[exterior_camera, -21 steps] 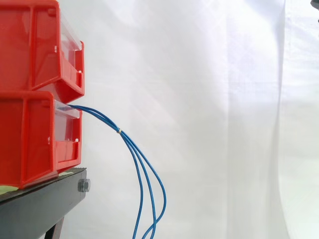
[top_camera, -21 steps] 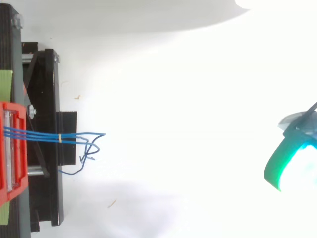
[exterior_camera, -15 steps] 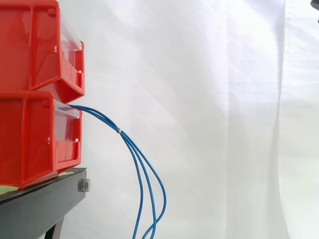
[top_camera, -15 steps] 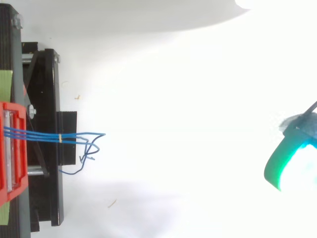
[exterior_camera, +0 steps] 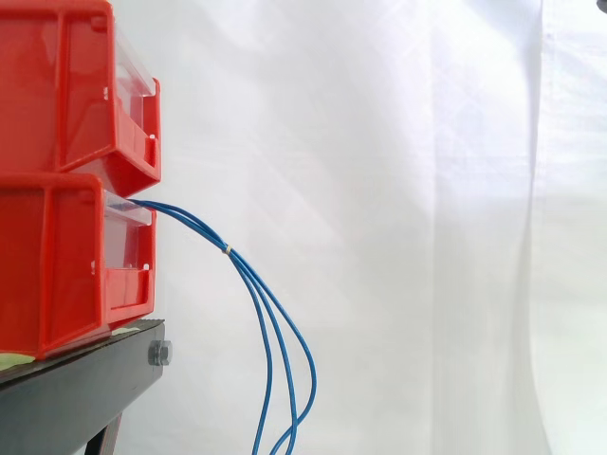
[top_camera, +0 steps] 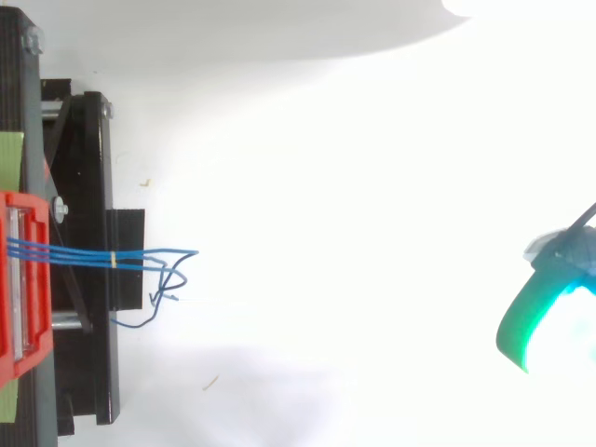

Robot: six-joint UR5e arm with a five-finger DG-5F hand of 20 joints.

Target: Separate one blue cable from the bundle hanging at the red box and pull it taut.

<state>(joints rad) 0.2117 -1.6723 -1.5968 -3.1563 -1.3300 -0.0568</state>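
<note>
3 blue cables (exterior_camera: 268,327) hang from the lower red box (exterior_camera: 57,256), untouched — still the approach step. The hand (top_camera: 520,321) sits well apart from them; can't tell if released or clenched. Next — close in, pinch 1 strand below the tie (exterior_camera: 228,249).

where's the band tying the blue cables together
In the side view the band sits on the blue cables just right of the lower red bin, above where they fan out; from the top it lies over the black stand.
</note>
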